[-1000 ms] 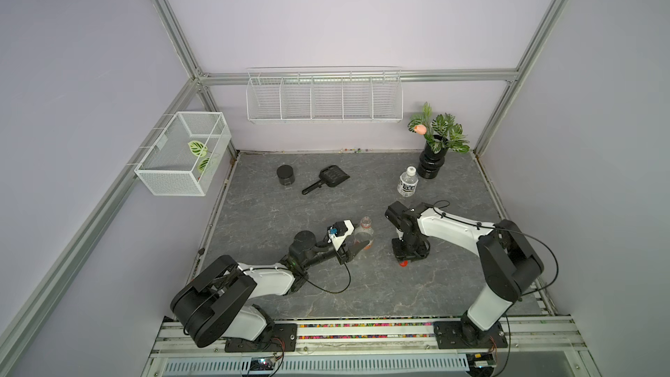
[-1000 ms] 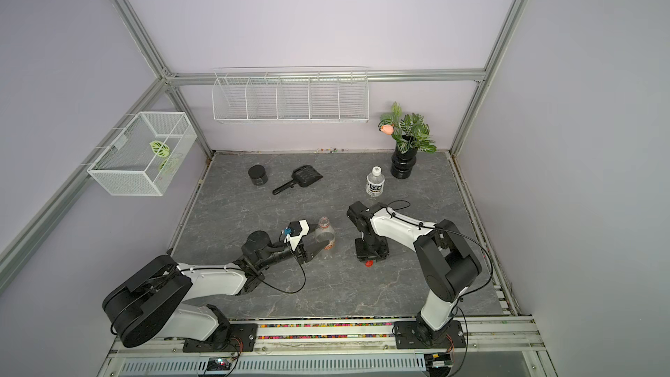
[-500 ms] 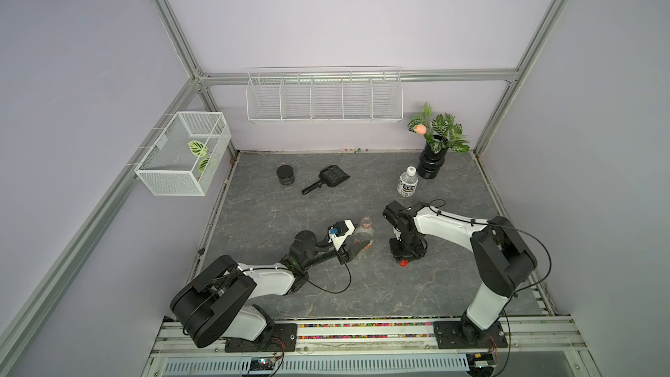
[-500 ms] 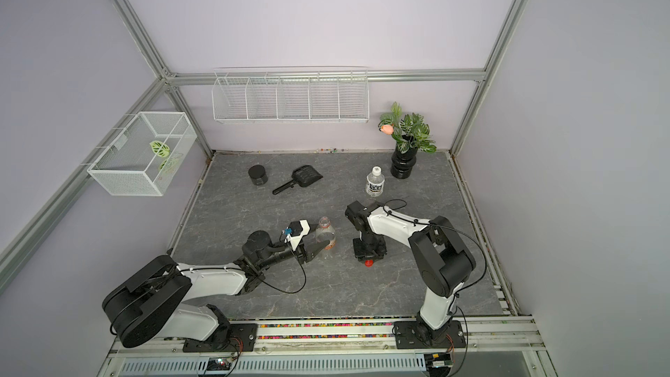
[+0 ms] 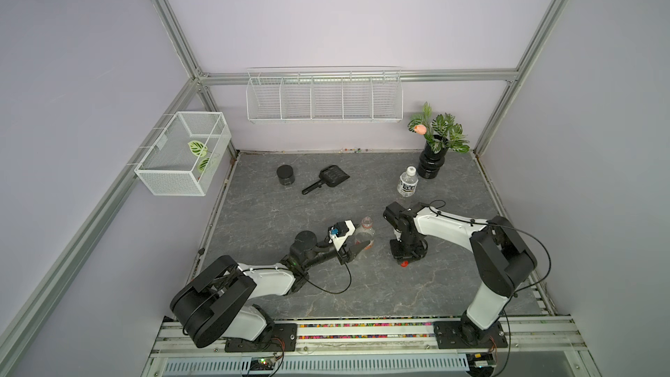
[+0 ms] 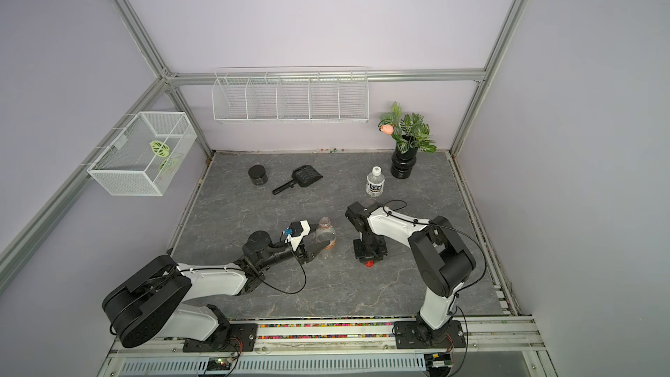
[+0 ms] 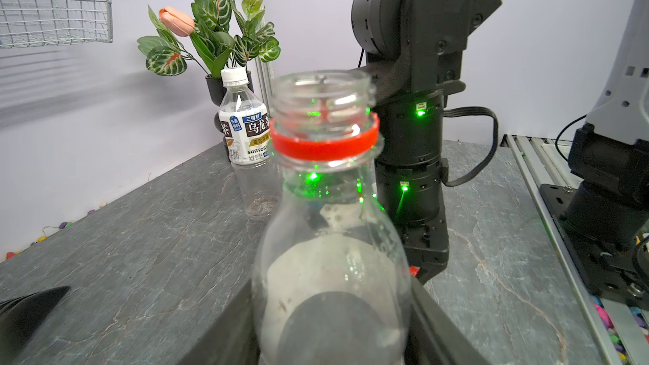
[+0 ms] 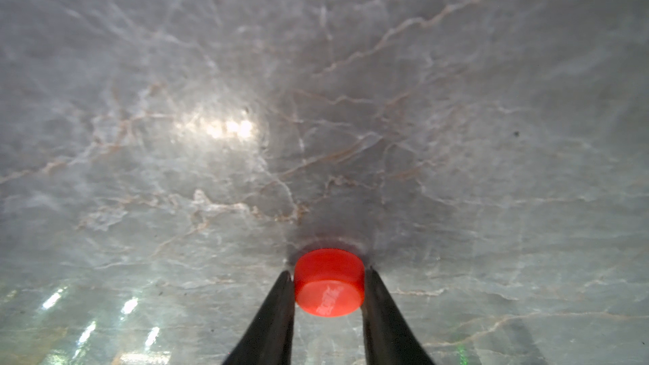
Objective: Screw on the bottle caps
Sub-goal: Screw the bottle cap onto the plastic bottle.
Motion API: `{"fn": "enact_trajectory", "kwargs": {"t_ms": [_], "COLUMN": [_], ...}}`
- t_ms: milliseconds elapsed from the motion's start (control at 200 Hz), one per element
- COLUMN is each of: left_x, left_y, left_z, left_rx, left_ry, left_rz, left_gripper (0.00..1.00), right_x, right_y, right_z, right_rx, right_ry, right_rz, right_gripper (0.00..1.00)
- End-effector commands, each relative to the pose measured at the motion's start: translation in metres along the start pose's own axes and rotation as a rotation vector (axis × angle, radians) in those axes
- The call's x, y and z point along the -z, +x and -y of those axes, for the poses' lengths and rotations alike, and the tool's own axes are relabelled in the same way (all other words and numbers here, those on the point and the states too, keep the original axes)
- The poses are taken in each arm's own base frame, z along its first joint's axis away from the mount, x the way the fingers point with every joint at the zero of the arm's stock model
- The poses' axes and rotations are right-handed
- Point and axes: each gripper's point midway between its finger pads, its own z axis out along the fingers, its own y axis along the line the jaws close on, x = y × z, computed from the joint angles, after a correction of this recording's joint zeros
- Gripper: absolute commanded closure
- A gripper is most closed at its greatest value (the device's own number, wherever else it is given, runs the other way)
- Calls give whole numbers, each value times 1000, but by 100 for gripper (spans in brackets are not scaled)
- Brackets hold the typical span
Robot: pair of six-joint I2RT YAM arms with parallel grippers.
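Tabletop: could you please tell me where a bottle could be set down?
Free: the front stretch between left arm and right arm; the back middle between scoop and capped bottle. Crowded centre: left gripper, open bottle, right gripper, red cap.

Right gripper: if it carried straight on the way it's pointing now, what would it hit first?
The tabletop. The right gripper points straight down with the red cap between its fingers, so only the table lies ahead. Its tips look almost on it, though depth is unclear.

I read this as a lab test cell: aluminium frame (image 5: 453, 75), plain lilac walls (image 5: 344, 12), two arms (image 5: 442, 226) on a rail (image 5: 362, 331).
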Motion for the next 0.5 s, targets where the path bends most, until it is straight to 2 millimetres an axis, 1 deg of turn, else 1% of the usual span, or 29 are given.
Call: {"fn": "enact_trajectory", "kwargs": {"t_ms": [0,110,185,320,410,495], "left_x": [-3,-5,-6,-11,-13,-17], "left_y": [8,6,6,4,4,2], "left_z": [3,7,10,15,16,19], "left_rx": [1,-5,-7,-12,-15,-30], "left_ry": [14,39,62,93,106,127], "left_rz": [-39,-35,-31,-18,-15,-1], "left_gripper": [39,39,39,39,40,40], "right_x": [5,23,43,92,128,157], "right_y": [7,8,10,14,23,30], "right_z": [6,6,4,2,-1,-1], "right_rx": [8,38,70,130,165,186], "right_ry": [21,24,21,1,-25,-42], "right_rz": [-15,7,17,63,81,94], "right_gripper": [66,66,66,66,66,66]}}
